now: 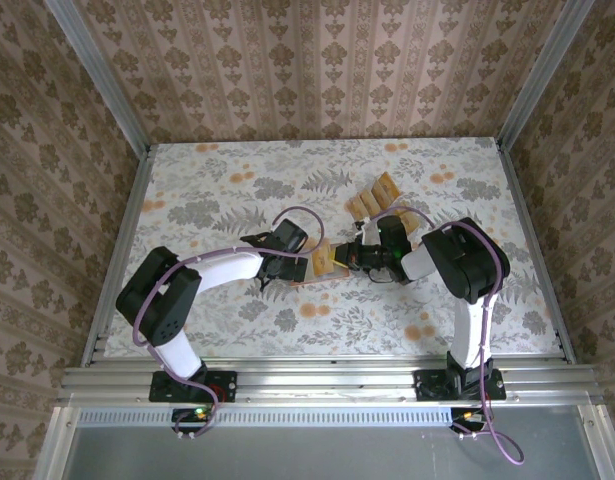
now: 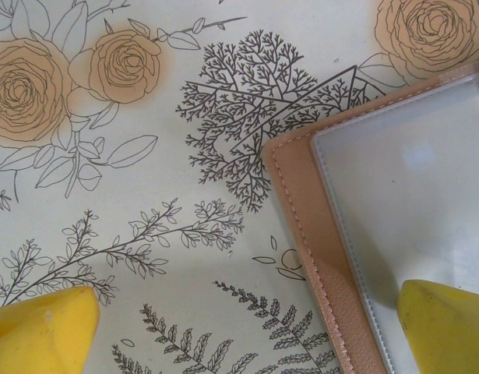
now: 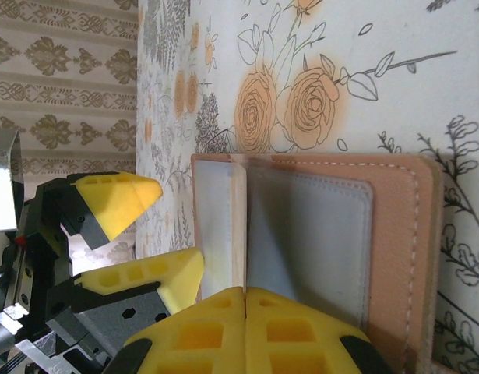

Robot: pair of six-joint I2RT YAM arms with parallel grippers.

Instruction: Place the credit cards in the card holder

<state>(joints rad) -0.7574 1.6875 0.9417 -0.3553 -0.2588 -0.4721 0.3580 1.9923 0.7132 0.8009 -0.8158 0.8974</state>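
The right end effector [image 3: 245, 300] is clamped shut on what looks like 1 tan credit card [image 3: 237, 226]. The card is seen edge-on, standing over the middle of the open card holder [image 3: 395, 234], probably lined up to slide into its grey pocket. The left end effector [image 2: 243, 335] is spread wide. 1 yellow fingertip [image 2: 445, 331] is over the holder's clear window and the other is over bare tabletop [image 2: 184, 234], likely to steady the holder. The holder lies flat between both arms. The other credit cards [image 1: 374, 200] sit fanned just behind it. The tabletop carries a floral print, and brown damask-papered walls [image 1: 307, 60] enclose it on 3 sides.
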